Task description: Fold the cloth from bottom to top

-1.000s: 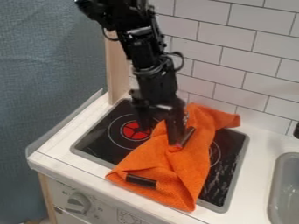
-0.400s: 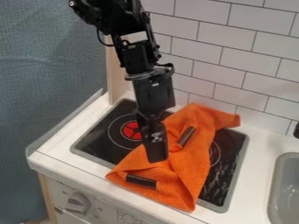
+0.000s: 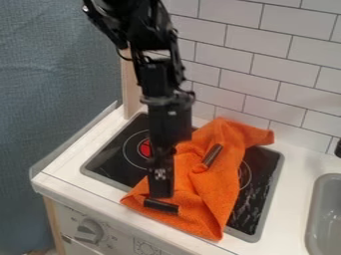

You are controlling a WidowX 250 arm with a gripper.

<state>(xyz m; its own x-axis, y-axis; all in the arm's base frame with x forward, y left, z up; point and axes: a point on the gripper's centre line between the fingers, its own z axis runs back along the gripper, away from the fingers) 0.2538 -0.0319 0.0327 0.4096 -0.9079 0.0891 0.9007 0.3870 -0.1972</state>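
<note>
Subject: orange cloth (image 3: 216, 196), found lying slantwise over the cooktop (image 3: 266, 169), its near end past the cooktop's front edge and its far end past the back edge. The far end is rumpled; the near part lies flatter, with a dark strip (image 3: 161, 206) close to the cooktop's front edge and a second dark strip (image 3: 212, 155) nearer its middle. The gripper (image 3: 161, 193) points down over the cooktop's front portion, its tip just beside the nearer strip. Whether it is open or closed cannot be told from this side, nor whether it has any cloth. Handling, as judged: light, soft and limp, not fragile, with enough nap to resist slipping; it should bend readily but will not hold a shape in the air. Recommended hold: a shallow pinch on the near border, in front of the cooktop's front edge, then a low carry toward the back edge. A pinch too far inward would probably bunch the layer instead of folding it.
</note>
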